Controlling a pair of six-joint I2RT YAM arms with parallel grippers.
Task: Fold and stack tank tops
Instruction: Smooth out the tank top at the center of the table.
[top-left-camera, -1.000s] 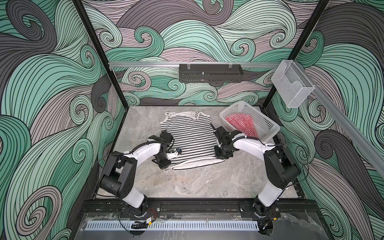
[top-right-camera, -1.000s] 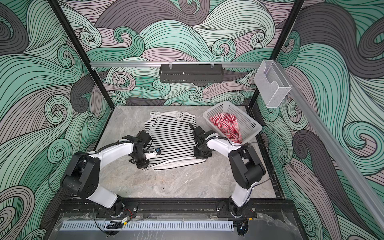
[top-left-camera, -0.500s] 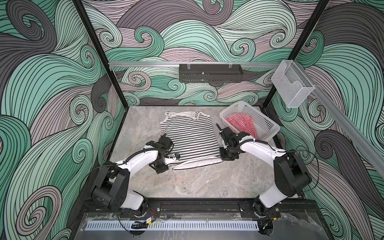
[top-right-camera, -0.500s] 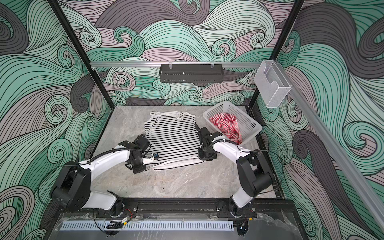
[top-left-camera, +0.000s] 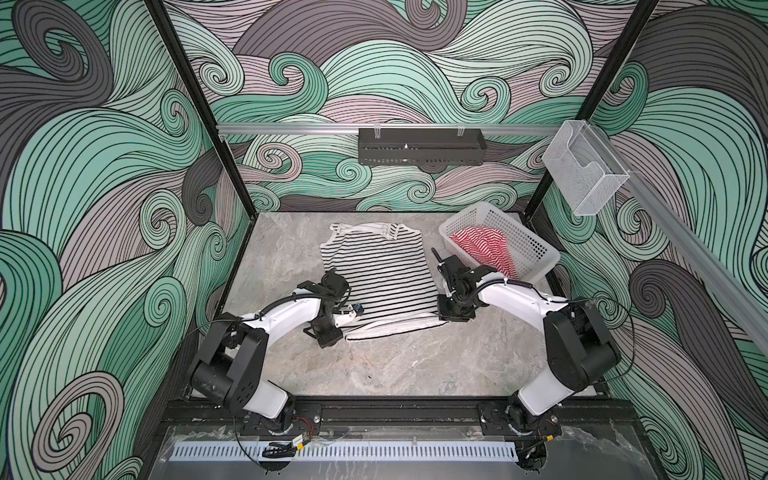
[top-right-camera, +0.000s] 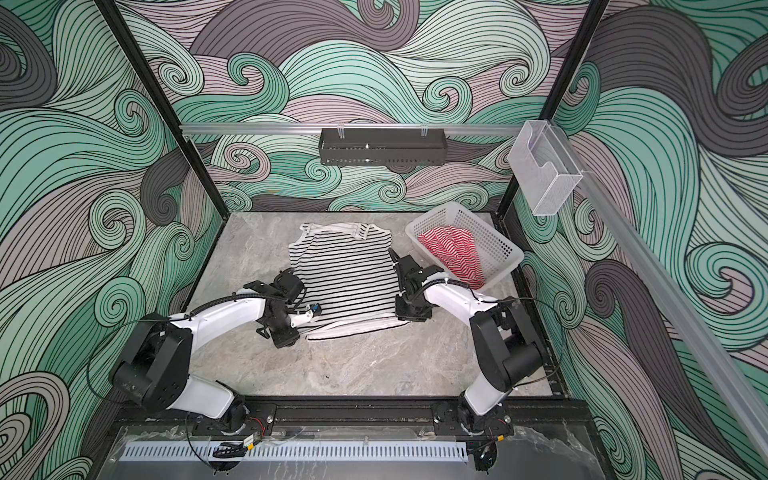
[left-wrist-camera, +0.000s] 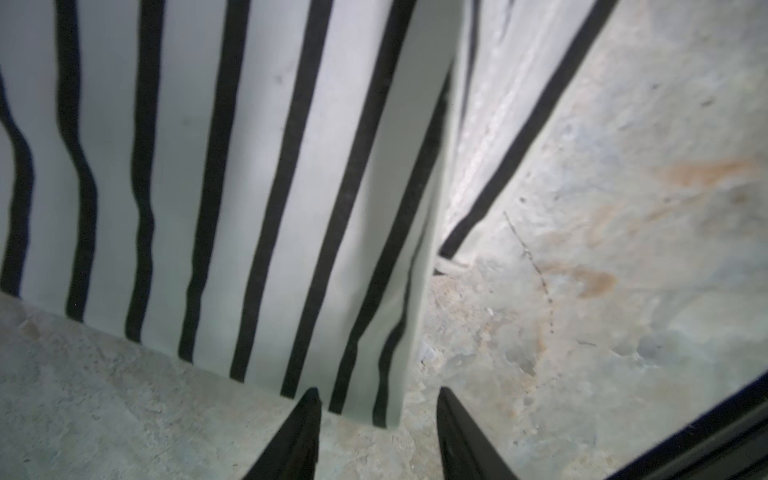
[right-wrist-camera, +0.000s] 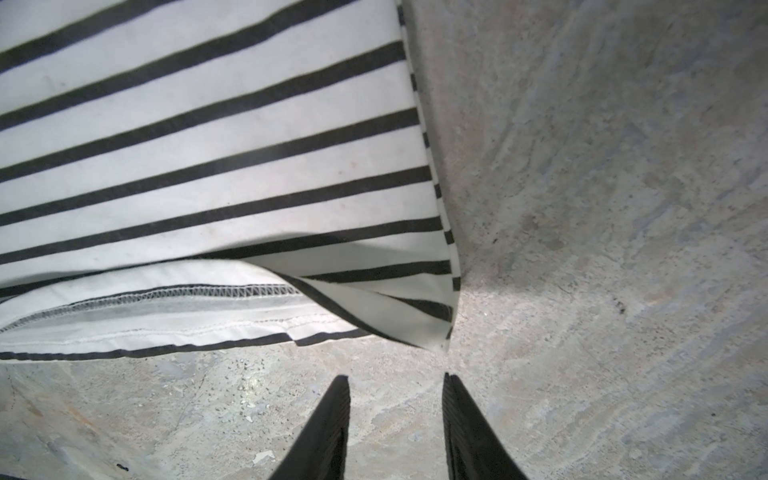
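Note:
The black-and-white tank top (top-left-camera: 378, 278) (top-right-camera: 345, 278) lies spread flat on the marble table, straps at the far side, its hem turned up along the near edge. My left gripper (top-left-camera: 331, 336) (top-right-camera: 284, 338) stands open at the near left hem corner. In the left wrist view that corner of the top (left-wrist-camera: 208, 166) lies loose between the tips of the left gripper (left-wrist-camera: 378, 392). My right gripper (top-left-camera: 453, 314) (top-right-camera: 409, 316) is open at the near right corner. In the right wrist view the top (right-wrist-camera: 208, 145) ends just ahead of the empty right gripper (right-wrist-camera: 395, 377). The red-and-white tank top (top-left-camera: 482, 249) (top-right-camera: 451, 249) lies crumpled in the basket.
A white perforated basket (top-left-camera: 536, 253) (top-right-camera: 500, 249) sits tilted at the far right of the table, close behind my right arm. A black rack (top-left-camera: 419, 151) hangs on the back wall and a clear holder (top-left-camera: 582, 178) on the right rail. Bare marble (top-left-camera: 395, 365) runs along the near edge.
Both grippers' jaws have spread wider. The hem corners now lie free on the table.

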